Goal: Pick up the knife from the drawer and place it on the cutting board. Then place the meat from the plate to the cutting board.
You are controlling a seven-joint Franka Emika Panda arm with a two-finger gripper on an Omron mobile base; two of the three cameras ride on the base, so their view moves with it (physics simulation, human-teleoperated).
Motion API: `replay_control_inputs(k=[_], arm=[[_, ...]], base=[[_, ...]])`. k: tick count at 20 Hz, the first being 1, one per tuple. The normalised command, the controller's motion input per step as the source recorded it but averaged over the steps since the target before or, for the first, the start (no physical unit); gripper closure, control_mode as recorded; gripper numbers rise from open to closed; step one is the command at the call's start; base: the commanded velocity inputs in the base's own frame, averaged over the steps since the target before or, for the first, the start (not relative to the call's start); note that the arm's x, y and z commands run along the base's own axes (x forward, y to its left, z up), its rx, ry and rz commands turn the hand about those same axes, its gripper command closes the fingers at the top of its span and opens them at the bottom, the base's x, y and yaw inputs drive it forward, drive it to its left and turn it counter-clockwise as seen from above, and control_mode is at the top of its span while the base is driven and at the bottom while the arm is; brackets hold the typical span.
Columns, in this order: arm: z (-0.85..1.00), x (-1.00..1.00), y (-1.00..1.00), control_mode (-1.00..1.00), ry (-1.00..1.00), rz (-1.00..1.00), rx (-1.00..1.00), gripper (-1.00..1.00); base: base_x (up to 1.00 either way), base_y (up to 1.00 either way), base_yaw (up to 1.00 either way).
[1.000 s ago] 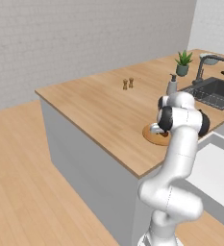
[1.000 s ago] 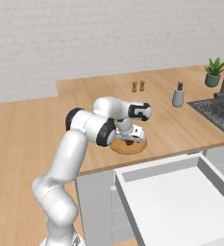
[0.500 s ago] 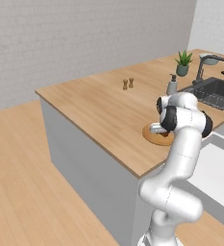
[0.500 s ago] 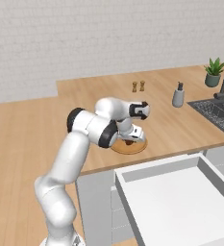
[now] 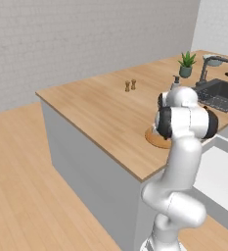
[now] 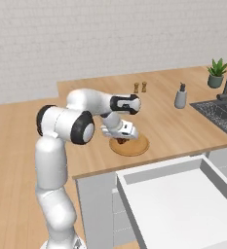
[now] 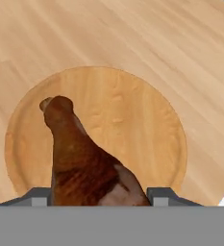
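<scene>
Hand view: gripper (image 7: 101,194) clamping meat (image 7: 82,158)

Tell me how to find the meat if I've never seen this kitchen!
Look at the long wooden counter, near its front edge above the open white drawer. There lies a round, light wooden plate, with the robot's gripper right over it. The meat is the reddish-brown, drumstick-shaped chunk on that plate, the one dark thing on the pale wood, sitting between the gripper's fingertips.

White, rounded arm (image 6: 54,160) segments; dark bands at the joints; dark grey tips on the tool (image 7: 102,196).
</scene>
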Motion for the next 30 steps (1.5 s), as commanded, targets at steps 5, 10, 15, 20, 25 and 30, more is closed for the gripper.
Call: replay_control_inputs(k=[5,10,15,20,25,30], arm=[[1.00,-1.00,0.19,-1.00,0.00,0.00,0.00,1.00],[1.00,-0.77,0.03,-1.00,0.00,0.00,0.05,1.00],[0.72,-0.49,0.00,-1.00,0.08,0.00,0.17,1.00],[0.16,-0.35,0.00,1.00,0.06,0.00,0.13,1.00],[0.00,0.00,0.00,1.00,0.00,0.00,0.00,1.00],[0.00,0.00,0.00,1.00,0.00,0.00,0.00,1.00]], base=[[0.00,0.00,0.00],[0.00,0.00,0.00],[0.00,0.00,0.00],[-0.36,0.00,0.00],[-0.95,0.00,-0.06],[-0.92,0.01,-0.13]])
